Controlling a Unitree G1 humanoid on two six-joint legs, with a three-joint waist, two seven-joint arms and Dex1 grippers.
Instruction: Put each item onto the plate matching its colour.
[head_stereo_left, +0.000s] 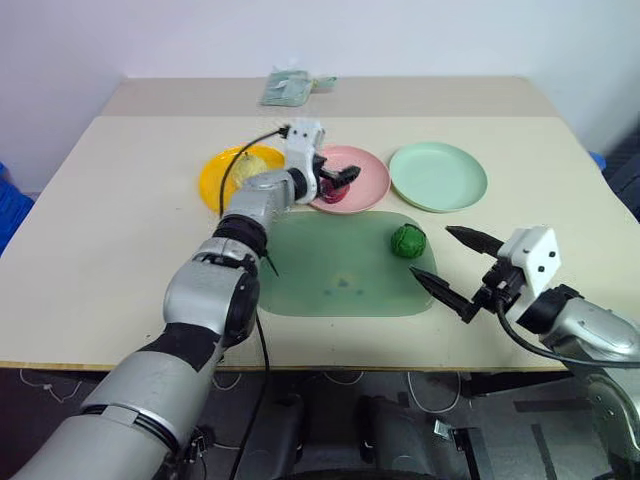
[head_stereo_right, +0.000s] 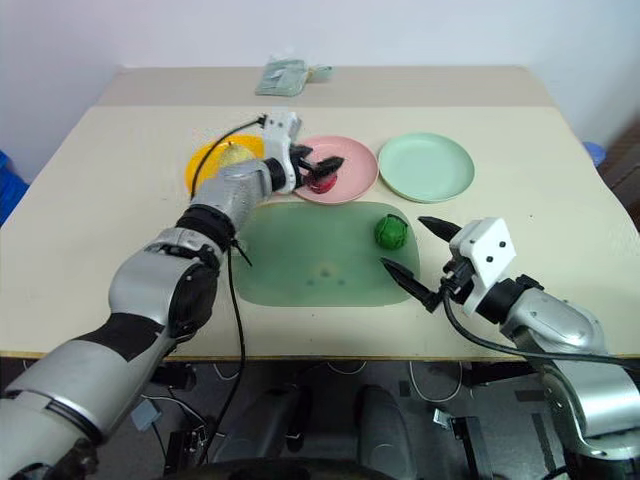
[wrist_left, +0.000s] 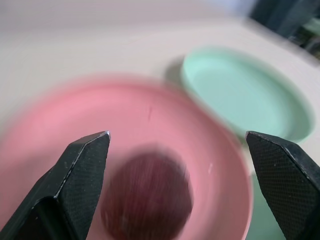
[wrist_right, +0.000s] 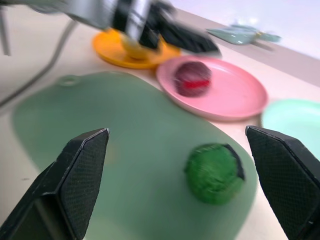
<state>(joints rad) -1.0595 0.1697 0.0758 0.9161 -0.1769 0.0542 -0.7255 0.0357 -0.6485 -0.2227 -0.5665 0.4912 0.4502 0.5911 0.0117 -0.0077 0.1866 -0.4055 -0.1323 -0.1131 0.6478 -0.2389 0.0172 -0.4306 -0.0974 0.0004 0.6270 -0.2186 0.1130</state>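
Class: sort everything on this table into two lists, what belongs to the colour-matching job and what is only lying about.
Job: pear, yellow plate; red-purple lump, pink plate; green ball, pale green plate.
Lying about: green board, packet at the far edge.

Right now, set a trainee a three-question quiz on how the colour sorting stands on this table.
1. True or false: the dark red-purple lump lies on the pink plate.
2. Where is the dark green ball? A) on the pale green plate B) on the large green board C) between the fingers of the left gripper
3. Fill in: the pale yellow pear sits on the ____ plate.

Key: 1 true. 2 B; the ball lies on the board ahead of the open right gripper, and the pale green plate holds nothing. 3 yellow.
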